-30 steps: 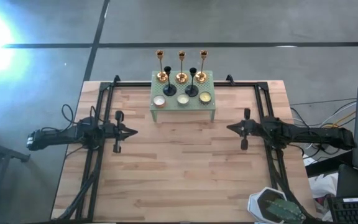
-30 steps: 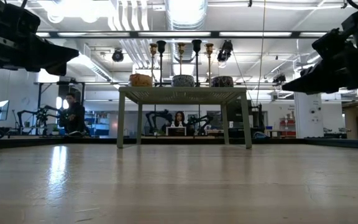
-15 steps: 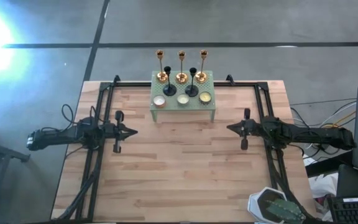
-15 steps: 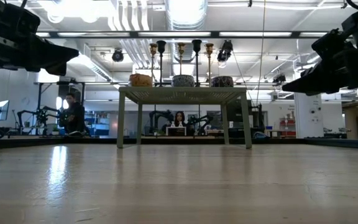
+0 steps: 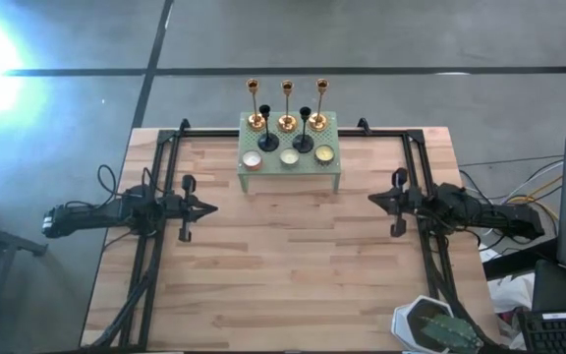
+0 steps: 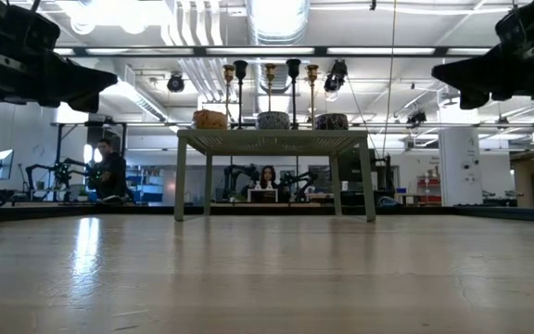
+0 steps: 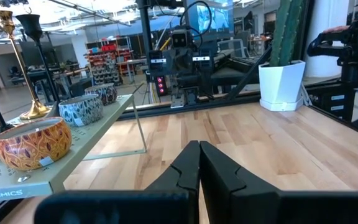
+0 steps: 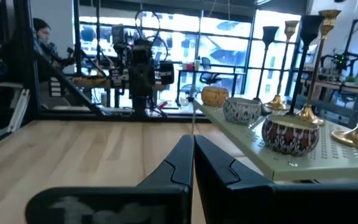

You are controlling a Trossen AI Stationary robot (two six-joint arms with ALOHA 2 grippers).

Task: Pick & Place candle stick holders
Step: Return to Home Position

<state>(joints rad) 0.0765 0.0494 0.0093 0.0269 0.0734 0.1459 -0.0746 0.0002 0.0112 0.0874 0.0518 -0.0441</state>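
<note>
Three gold candle stick holders (image 5: 287,106) and two shorter black ones (image 5: 304,133) stand upright on their round bases. They are at the back of a green perforated stand (image 5: 334,130) at the table's far middle. The low view shows them above the stand top (image 6: 272,141). My left gripper (image 5: 212,207) is shut at the table's left, pointing level toward the right; its shut fingers show in its wrist view (image 7: 199,146). My right gripper (image 5: 371,200) is shut at the table's right, pointing left, well clear of the stand (image 8: 193,138).
Three small patterned bowls (image 5: 290,156) line the stand's front edge. A cactus in a white pot (image 5: 438,324) sits at the near right corner. Black frame rails (image 5: 155,197) run along both sides of the table. Bare wood (image 5: 283,256) lies between the arms. People sit in the room beyond (image 6: 267,176).
My right gripper has drawn back a little toward the table's right edge and risen, its nose tipping up from a downward slant to about level. It stays shut. The left arm and the holders have not moved.
</note>
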